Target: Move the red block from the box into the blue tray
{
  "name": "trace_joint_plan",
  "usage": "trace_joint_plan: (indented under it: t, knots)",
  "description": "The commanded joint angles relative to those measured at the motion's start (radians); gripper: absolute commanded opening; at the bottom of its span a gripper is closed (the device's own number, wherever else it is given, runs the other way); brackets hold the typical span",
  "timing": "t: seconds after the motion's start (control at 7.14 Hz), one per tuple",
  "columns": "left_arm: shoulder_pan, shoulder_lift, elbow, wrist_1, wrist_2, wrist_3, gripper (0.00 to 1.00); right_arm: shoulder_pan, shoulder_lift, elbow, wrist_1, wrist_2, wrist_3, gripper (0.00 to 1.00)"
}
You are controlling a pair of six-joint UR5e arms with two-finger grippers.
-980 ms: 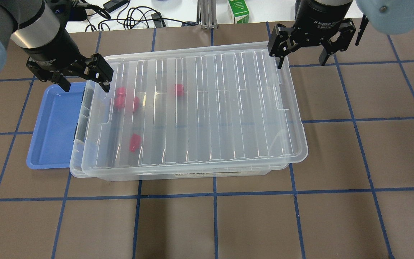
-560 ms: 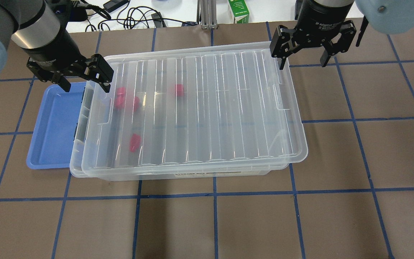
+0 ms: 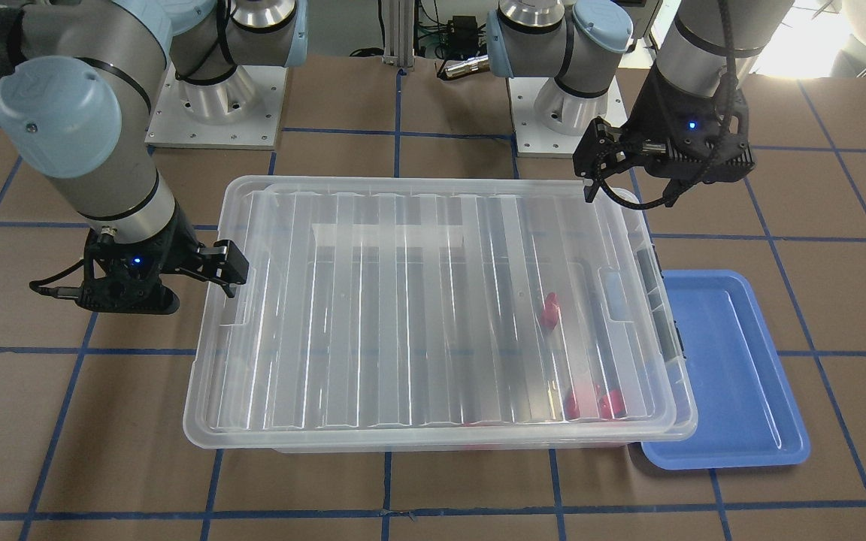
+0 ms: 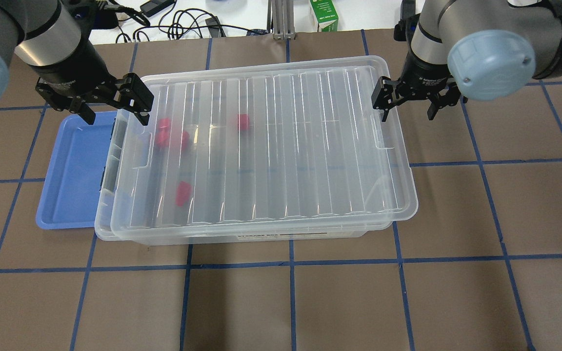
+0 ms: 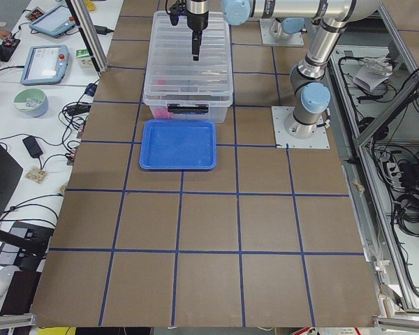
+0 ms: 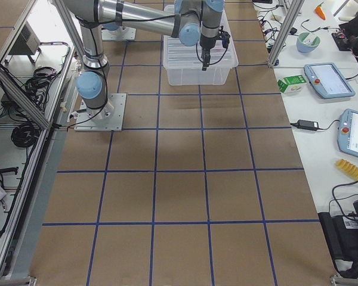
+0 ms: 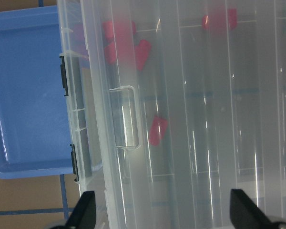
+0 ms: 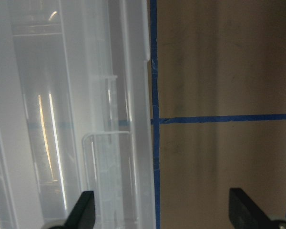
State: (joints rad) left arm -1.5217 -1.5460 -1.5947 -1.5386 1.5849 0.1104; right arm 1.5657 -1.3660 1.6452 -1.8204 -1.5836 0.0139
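Right gripper (image 4: 407, 114) has dropped from the far corner of the box (image 4: 242, 237) to its right short end, and the right arm's blue-capped elbow now shows over the table (image 4: 456, 219); left gripper (image 4: 115, 115), box and blocks unchanged. Right gripper jaws spread wide, holding nothing: one finger at the rim of the clear ribbed lid (image 4: 271, 146), the other out over bare table. The wrist view shows the same, one tip over the lid near its handle notch, one over brown paper. Left gripper also spread wide and empty, hanging over the box's left end, one finger above its left edge, the other above the lid edge. Lid sits on the box, slid a bit to the right so the bin's left rim and black latches are exposed. Red block (image 4: 182, 193) lies inside the box under the lid, alone, in the left part, on the side nearer the robot. A bunch of red blocks (image 4: 170, 136) lies farther from the robot, near the left end; one more single red block (image 4: 243, 122) sits toward the middle, far side. All look blurred through the lid. Blue tray is on the table just beside the box's left short end; whether they touch I cannot tell.
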Motion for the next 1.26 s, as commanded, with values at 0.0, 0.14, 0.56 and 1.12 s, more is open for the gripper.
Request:
trace_joint_plan:
  t: [0.0, 0.14, 0.56, 1.12]
  knots:
    - [0.0, 0.0, -0.001, 0.0, -0.002, 0.0, 1.0, -0.022, 0.002, 0.033, -0.031, -0.009, -0.014, 1.0]
    - [0.0, 0.0, -0.001, 0.0, 0.0, 0.0, 1.0, -0.026, 0.004, 0.034, -0.028, -0.013, -0.025, 1.0]
    - [0.0, 0.0, -0.001, 0.0, 0.0, 0.0, 1.0, -0.032, 0.004, 0.035, -0.031, -0.194, -0.137, 1.0]
    - [0.0, 0.0, -0.001, 0.0, -0.002, 0.0, 1.0, -0.211, 0.004, 0.033, -0.026, -0.222, -0.291, 1.0]
